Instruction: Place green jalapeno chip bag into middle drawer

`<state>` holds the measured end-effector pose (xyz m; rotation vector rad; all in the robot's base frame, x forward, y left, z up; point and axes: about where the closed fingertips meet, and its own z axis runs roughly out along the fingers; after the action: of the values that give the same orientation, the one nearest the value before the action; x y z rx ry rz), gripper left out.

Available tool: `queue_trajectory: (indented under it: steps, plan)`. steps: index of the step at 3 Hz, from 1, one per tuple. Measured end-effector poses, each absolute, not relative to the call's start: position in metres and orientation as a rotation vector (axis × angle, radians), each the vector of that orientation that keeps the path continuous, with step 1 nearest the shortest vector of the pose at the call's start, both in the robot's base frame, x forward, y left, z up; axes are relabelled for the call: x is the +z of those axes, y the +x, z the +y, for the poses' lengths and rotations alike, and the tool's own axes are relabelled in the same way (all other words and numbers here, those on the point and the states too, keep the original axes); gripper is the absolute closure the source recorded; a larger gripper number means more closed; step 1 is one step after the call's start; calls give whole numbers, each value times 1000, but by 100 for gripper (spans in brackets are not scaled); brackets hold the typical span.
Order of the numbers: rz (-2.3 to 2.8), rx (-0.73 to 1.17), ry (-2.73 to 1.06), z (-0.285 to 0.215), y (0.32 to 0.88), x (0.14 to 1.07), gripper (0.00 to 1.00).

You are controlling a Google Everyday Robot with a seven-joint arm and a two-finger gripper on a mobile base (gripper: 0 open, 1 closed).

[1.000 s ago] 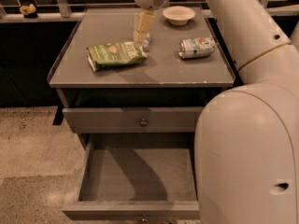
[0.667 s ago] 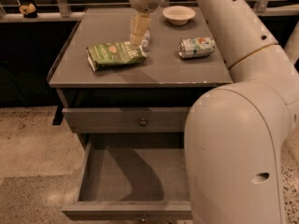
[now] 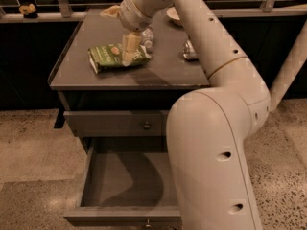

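The green jalapeno chip bag [image 3: 111,56] lies flat on the cabinet top [image 3: 158,71], left of centre. My gripper [image 3: 128,52] hangs from the arm that curves in from the right, and it sits directly over the bag's right end, still several centimetres above its surface. The middle drawer [image 3: 110,186] is pulled out below, its bare floor showing, with the arm's big elbow covering its right part.
The drawer above [image 3: 115,123] is closed, showing its front and a small knob [image 3: 146,125]. A clear bottle [image 3: 147,35] lies behind the gripper. A can [image 3: 188,49] peeks out beside the arm. A pale bowl [image 3: 171,14] sits at the back. Speckled floor surrounds the cabinet.
The gripper has moved from above the bottle down and left to over the right end of the chip bag. The bag has not moved on the cabinet top.
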<state>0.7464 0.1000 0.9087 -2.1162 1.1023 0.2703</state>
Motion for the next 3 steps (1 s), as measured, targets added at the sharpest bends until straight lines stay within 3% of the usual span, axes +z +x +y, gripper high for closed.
queue_trajectory:
  steps: [1, 3]
  plan:
    - [1059, 377, -2125, 117, 746, 882, 0]
    - [1115, 417, -2140, 123, 750, 858, 0]
